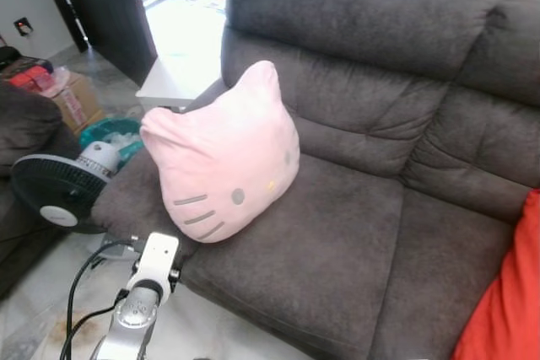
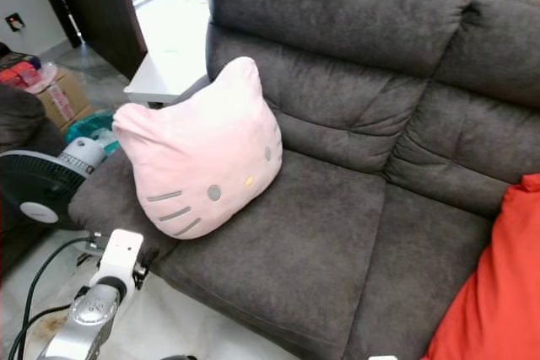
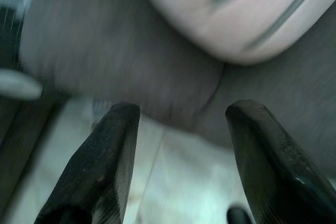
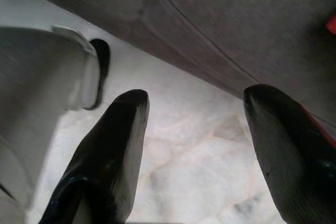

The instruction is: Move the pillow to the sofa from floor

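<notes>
A black fan (image 1: 52,193) is standing on the floor at the far left, next to a dark chair. Behind it a cardboard box (image 1: 74,99) and a teal tub (image 1: 112,132) are sitting on the floor, and a white table (image 1: 187,48) is standing by the sofa's end.

The left arm is reaching up from the bottom of the head view, and its white wrist is sitting just below the sofa's front edge. The left gripper (image 3: 181,150) is showing in its wrist view. Its two black fingers (image 3: 105,166) are standing wide apart and holding nothing. They are pointing at the sofa's front edge, with the pale floor below and the bottom of the pillow above.

The pink cat-face pillow (image 1: 224,153) is sitting on the gray sofa (image 1: 354,233). It is resting on the left seat cushion, standing up on its edge, with its face turned out toward the robot. It is not touching the floor.

The right gripper (image 4: 194,145) is hanging well above the floor tiles, in front of the sofa. Its fingers are wide apart too, and empty.

At the far right a red cushion (image 1: 506,301) is lying on the sofa.

I think the job is looking done, because the pillow is up on the sofa and both grippers are free. Only backing away seems left.
</notes>
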`<state>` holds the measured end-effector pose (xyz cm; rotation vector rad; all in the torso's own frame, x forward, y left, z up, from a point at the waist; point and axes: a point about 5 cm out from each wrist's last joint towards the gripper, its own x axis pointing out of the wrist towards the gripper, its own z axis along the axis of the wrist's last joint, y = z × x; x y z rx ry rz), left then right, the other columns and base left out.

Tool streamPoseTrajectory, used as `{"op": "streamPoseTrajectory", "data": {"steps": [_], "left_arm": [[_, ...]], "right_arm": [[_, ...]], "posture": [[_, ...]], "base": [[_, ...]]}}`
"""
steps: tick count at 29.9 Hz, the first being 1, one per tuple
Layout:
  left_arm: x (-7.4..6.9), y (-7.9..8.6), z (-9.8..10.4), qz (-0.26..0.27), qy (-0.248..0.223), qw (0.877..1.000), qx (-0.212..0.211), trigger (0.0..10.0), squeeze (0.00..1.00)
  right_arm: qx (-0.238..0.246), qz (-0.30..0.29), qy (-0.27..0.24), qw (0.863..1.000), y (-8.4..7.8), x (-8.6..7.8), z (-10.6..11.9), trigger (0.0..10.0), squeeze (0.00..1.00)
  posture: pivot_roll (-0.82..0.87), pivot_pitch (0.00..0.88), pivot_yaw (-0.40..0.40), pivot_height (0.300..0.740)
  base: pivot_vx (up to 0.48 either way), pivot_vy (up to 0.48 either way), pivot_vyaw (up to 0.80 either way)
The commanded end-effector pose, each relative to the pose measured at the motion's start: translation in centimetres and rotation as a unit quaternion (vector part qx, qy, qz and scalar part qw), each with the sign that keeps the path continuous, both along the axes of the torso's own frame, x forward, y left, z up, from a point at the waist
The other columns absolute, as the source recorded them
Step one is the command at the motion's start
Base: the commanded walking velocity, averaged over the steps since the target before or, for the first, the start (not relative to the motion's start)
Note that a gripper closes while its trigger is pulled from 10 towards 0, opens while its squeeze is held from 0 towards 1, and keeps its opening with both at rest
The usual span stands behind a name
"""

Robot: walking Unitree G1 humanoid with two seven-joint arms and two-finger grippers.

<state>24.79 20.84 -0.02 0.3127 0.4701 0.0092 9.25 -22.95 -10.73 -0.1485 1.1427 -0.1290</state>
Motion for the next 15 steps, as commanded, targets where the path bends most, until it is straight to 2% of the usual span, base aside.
{"op": "streamPoseTrajectory", "data": {"steps": [1,3,4,9,12,15], "left_arm": [[-1.2,0.9,-1.5,0.030,0.030,0.999,-0.003,10.0,0.00],[-1.7,1.4,-2.3,0.043,0.046,0.998,-0.005,10.0,0.00],[-2.4,1.8,-3.3,0.055,0.071,0.996,-0.003,10.0,0.00],[-4.0,2.6,-5.1,0.087,0.118,0.989,-0.012,10.0,0.00],[-5.4,2.8,-6.2,0.100,0.157,0.982,-0.008,10.0,0.00],[-6.1,2.5,-6.9,0.107,0.179,0.978,-0.009,10.0,0.00]], "right_arm": [[0.004,-0.009,0.009,1.000,0.3,-0.8,-0.2,10.0,0.00],[0.005,-0.009,0.009,1.000,0.4,-0.7,-0.3,10.0,0.00],[0.006,-0.009,0.008,1.000,0.5,-0.7,-0.3,10.0,0.00],[0.009,-0.010,0.006,1.000,0.6,-0.6,-0.3,10.0,0.00],[0.013,-0.012,0.002,1.000,0.6,-0.6,-0.2,10.0,0.00],[0.014,-0.018,0.001,1.000,0.5,-0.6,-0.2,10.0,0.00]], "posture": [[0.16,0.083,-0.007,0.740],[0.16,0.083,-0.006,0.740],[0.16,0.081,-0.003,0.740],[0.15,0.068,-0.002,0.740],[0.14,0.059,-0.004,0.740],[0.14,0.052,-0.008,0.740]], "base": [[0.000,0.000,0.00],[0.000,0.000,0.00],[0.000,0.000,0.00],[0.000,0.000,0.00],[0.000,0.000,0.00],[0.000,0.000,0.00]]}}
